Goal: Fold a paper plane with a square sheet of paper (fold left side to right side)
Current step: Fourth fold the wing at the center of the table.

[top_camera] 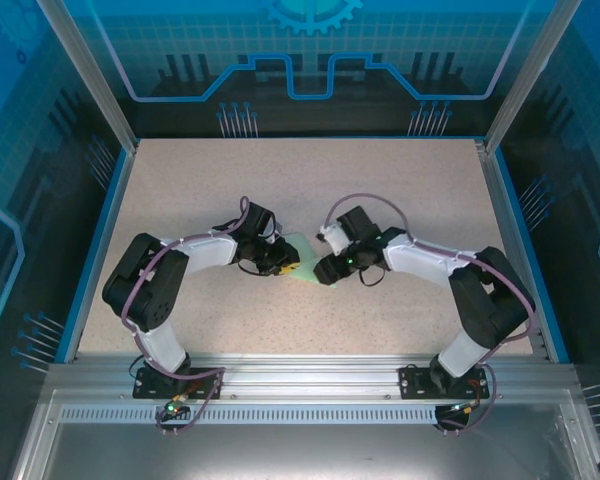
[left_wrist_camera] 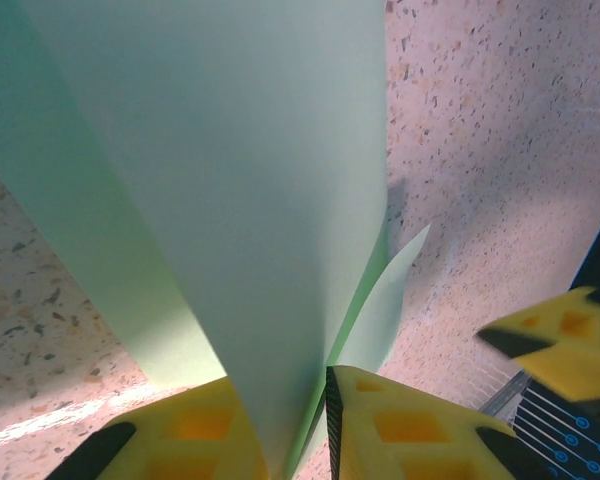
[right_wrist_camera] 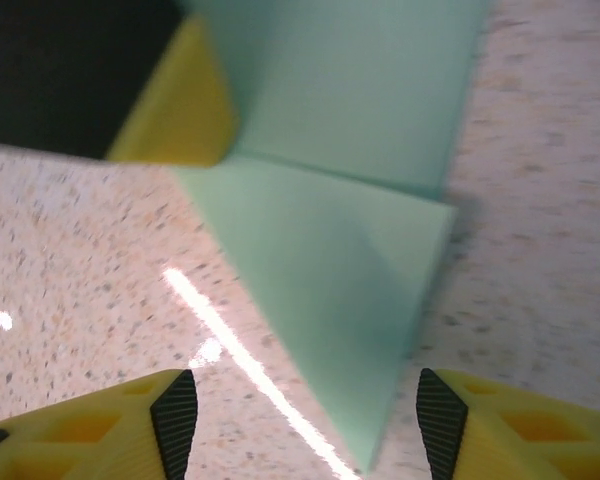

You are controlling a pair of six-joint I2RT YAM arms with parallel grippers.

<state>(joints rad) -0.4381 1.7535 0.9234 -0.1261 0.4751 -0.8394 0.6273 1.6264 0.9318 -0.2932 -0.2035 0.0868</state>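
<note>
The paper (top_camera: 303, 258) lies at the middle of the table (top_camera: 310, 180), already folded, and the two wrists cover most of it in the top view. The left gripper (top_camera: 283, 264) sits at its 9 o'clock edge and the right gripper (top_camera: 323, 270) at 3 o'clock, the two almost meeting over it.

From the left wrist, the left gripper (left_wrist_camera: 295, 425) is closed on the paper (left_wrist_camera: 240, 200). The paper rises steeply from between the yellow pads and blocks most of the tabletop behind. A yellow fingertip (left_wrist_camera: 555, 340) of the other arm pokes in at 4 o'clock.

From the right wrist, the right gripper (right_wrist_camera: 305, 415) stands open. Its pads straddle the sharp tip of a flat triangular flap of the paper (right_wrist_camera: 330, 270) without touching it. The left arm's yellow fingertip (right_wrist_camera: 175, 105) sits against the paper at 11 o'clock.

A blue rim (top_camera: 98, 240) and metal posts (top_camera: 88, 75) border the table.
</note>
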